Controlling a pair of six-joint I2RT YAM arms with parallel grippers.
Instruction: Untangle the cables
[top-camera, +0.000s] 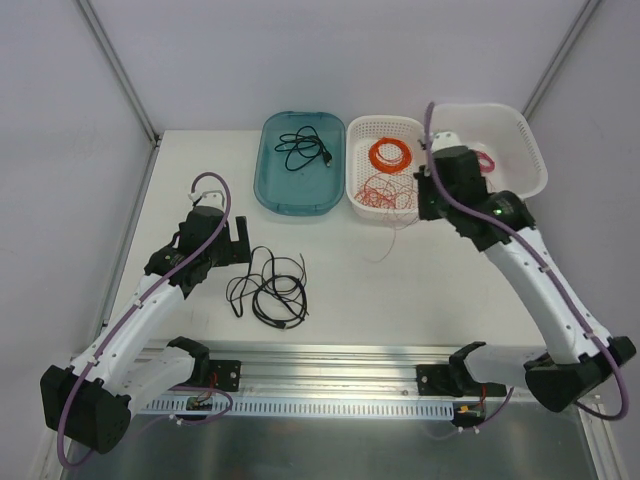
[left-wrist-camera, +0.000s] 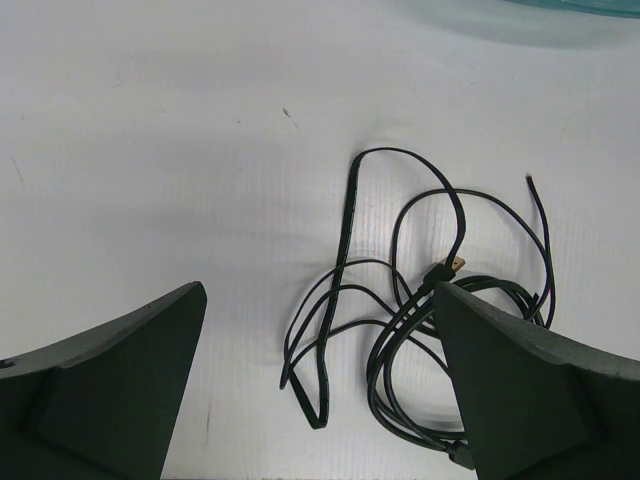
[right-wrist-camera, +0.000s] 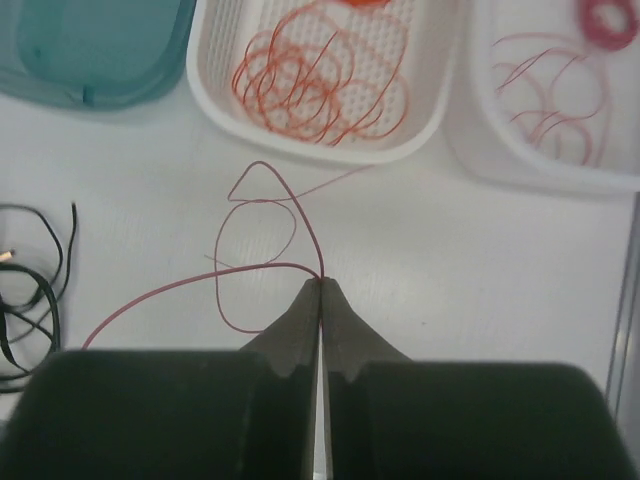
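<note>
Top: black cord (top-camera: 270, 292) well left of white basket (top-camera: 352, 185); left gripper (top-camera: 238, 238) gaping, also left

Left wrist: nothing between fingers (left-wrist-camera: 110, 390)

Right wrist: right gripper (right-wrist-camera: 320, 285) pinched on pinkish-red wire (right-wrist-camera: 293, 215) just outside basket; draw away quickly, sparing orange-red wire (right-wrist-camera: 300, 85) inside

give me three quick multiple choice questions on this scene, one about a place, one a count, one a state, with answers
1. The orange ring coil lies in: A the teal tray; B the middle white basket; C the right white basket.
2. Containers in the top view: A one; B two; C three.
3. The right tool is: A shut on a thin pinkish-red wire; B wide open; C shut on the orange ring coil.
Key: 1 B, the coil sits inside the middle basket. 2 C, teal tray plus two white baskets. 3 A, it pinches the wire with no gap showing.
</note>
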